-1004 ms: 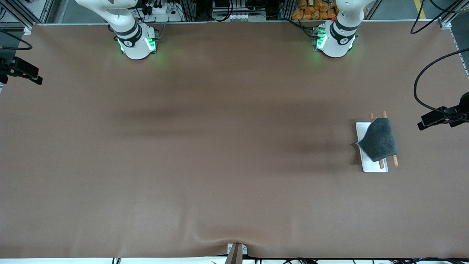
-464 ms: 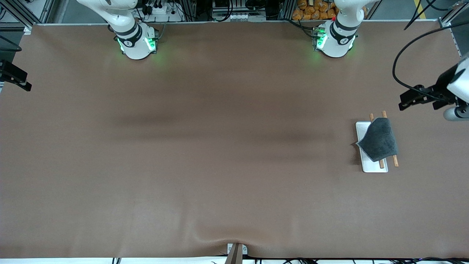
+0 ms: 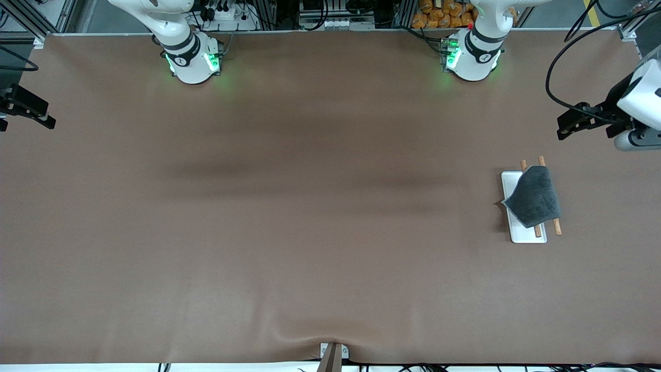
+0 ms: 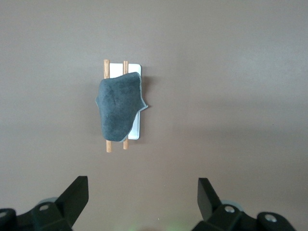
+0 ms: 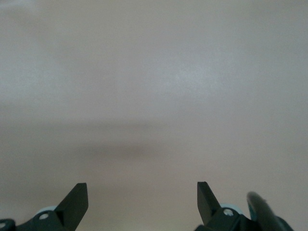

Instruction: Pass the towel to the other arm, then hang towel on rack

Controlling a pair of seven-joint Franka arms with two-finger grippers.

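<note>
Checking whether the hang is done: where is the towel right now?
The towel is draped over the rack and its two rods, toward the left arm's end of the table; neither the left gripper nor the right gripper holds it.

One towel (image 3: 534, 197) is in sight, draped over one rack (image 3: 516, 230). The rack has one white base plate and two wooden rods (image 3: 557, 226). There is one bench (image 3: 289, 217) under it all. Two arms stand at the bench, each with one gripper: the left gripper (image 4: 139, 199) and the right gripper (image 5: 142, 202), so two grippers, each showing two fingers spread apart. Two bases glow green.
</note>
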